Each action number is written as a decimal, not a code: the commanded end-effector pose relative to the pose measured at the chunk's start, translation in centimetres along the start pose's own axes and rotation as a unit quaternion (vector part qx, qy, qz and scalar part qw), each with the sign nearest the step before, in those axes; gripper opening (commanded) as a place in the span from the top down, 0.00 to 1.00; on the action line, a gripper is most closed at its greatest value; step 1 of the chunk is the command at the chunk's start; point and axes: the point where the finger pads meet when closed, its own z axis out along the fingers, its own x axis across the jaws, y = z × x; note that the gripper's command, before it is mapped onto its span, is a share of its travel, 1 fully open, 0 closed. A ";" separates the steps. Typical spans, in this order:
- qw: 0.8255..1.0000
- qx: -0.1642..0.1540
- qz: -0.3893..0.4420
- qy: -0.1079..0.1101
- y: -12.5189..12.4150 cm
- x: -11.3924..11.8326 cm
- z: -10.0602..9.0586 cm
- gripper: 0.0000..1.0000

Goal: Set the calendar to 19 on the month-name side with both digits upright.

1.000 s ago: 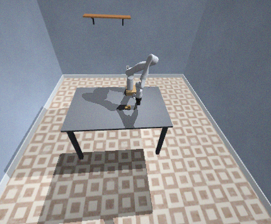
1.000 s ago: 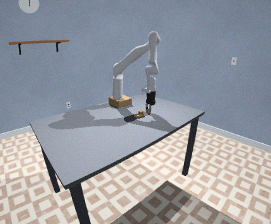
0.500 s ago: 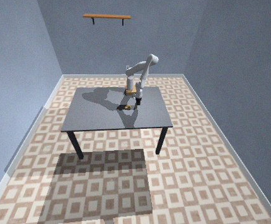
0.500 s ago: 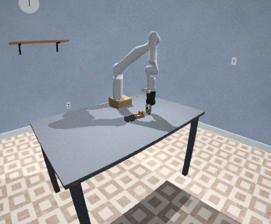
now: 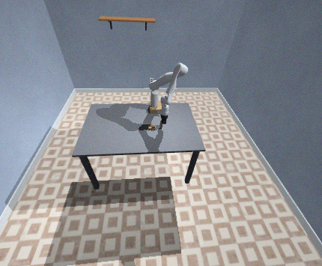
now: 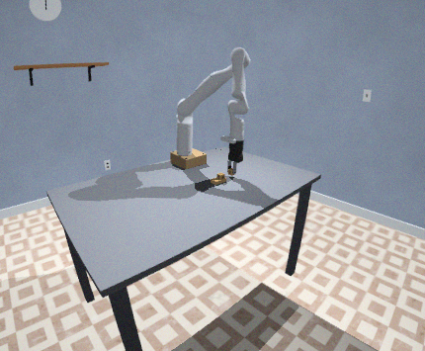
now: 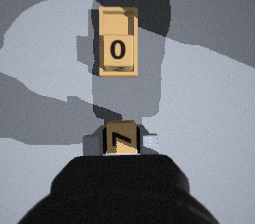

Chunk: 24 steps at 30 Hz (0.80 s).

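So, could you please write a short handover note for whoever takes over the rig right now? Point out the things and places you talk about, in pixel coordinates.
Gripper (image 6: 231,169) (image 7: 121,134): shut on a cube (image 7: 121,136), a 7-like digit facing the wrist camera.
Tray (image 6: 218,182) (image 7: 132,75): on the table, one cube inside showing 0 on top; the space beside it is free.
Done: one cube in the tray; its month-side digit can't be read.
Left: seat the held cube, check 19 reads upright, let go, withdraw.

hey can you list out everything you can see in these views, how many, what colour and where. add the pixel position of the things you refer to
table (image 5: 114,142) (image 6: 141,222): one, grey, mid-room
tray (image 7: 136,30): one, light wood, on the table
cube showing 0 (image 7: 118,50): one, light wood, in the tray
cube showing 7 (image 7: 119,129): one, wood, between the fingers
shelf (image 5: 126,19) (image 6: 61,66): one, orange-brown, back wall
round disc (image 6: 45,5): one, pale, above the shelf
arm (image 5: 174,76) (image 6: 239,81): one, white, on a wooden block (image 5: 154,111) (image 6: 189,161)
gripper (image 5: 161,126) (image 6: 231,169) (image 7: 121,134): one, black and grey, arm's end
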 end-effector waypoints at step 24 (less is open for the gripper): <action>1.000 -0.004 -0.004 -0.004 0.5 -0.2 -8.4 0.43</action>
